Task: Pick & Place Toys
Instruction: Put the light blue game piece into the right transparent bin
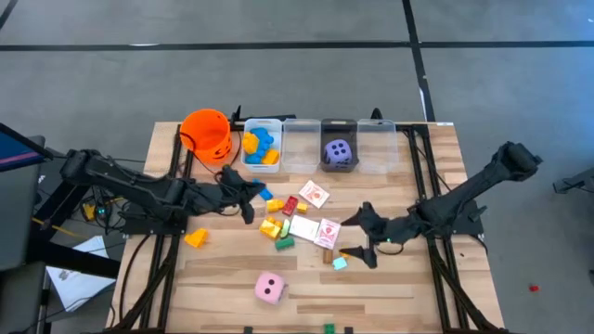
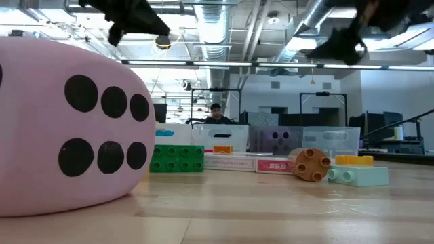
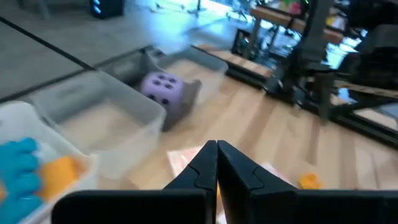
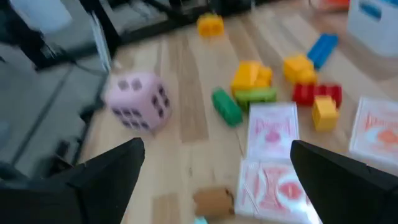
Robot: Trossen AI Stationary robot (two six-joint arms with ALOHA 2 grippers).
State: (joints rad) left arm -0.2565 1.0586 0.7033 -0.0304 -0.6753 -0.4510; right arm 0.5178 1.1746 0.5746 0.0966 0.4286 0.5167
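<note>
High view showed right pincer [image 1: 360,237] spread wide and empty over the worktop [image 1: 408,288] — brown block [image 1: 330,256] just beside, nearer than to left pincer [image 1: 251,193], pressed together, empty.

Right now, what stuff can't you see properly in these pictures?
- Pink die: low view, cut off by the left edge; it also hides the table behind it.
- Cards: right wrist view, print too blurred to read.
- Toys in the first bin: high view, too small to count.
- Purple die: left wrist view, blurred.
</note>
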